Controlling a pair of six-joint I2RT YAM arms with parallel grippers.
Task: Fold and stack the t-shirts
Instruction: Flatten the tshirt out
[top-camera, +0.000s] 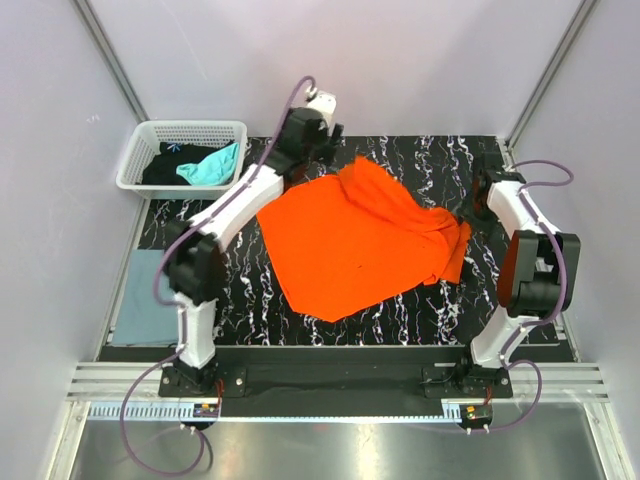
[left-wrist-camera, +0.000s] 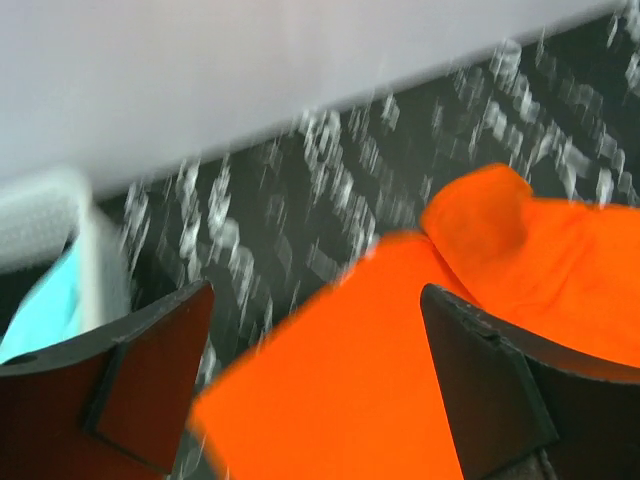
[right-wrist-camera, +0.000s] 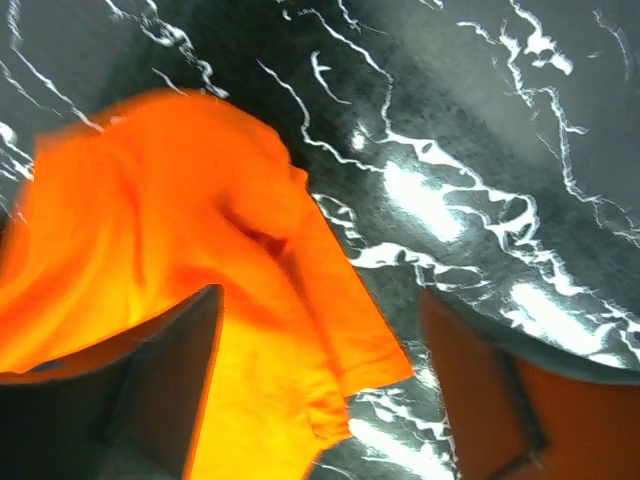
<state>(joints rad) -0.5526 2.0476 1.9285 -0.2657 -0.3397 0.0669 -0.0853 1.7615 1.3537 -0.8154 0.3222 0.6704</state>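
As seen from above, finds left gripper (top-camera: 322, 132) wide open and empty over that edge of the orange t-shirt (top-camera: 360, 240) nearest the basket (top-camera: 190, 128), right gripper (top-camera: 478, 205) likewise over the sleeve farthest from it.

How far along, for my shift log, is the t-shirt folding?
Done: a grey-blue t-shirt looks folded, far left. In hand: the orange t-shirt lies spread, right side bunched, with the left gripper and right gripper at its edges, jaws open. Left: teal t-shirt and black t-shirt in the basket.
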